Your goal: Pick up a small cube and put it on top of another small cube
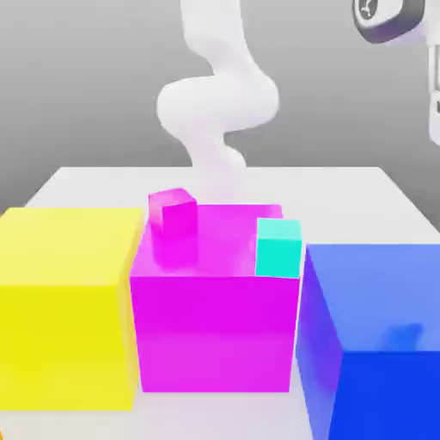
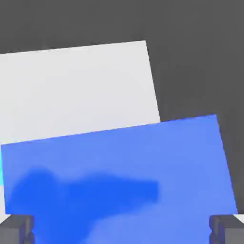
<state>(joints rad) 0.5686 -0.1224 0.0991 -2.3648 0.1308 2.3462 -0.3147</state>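
Note:
A small magenta cube sits on top of a large magenta block, near its far corner on the exterior view's left. A small cyan cube rests at that block's edge on the exterior view's right, next to a large blue block. My gripper hangs high above the blue block and is open, with one fingertip at each lower corner of the hand view and nothing between them. Its shadow falls on the blue top. Part of the hand shows at the exterior view's upper right.
A large yellow block stands on the exterior view's left of the magenta block. All three blocks sit in a row on a white table. The white arm rises behind the magenta block.

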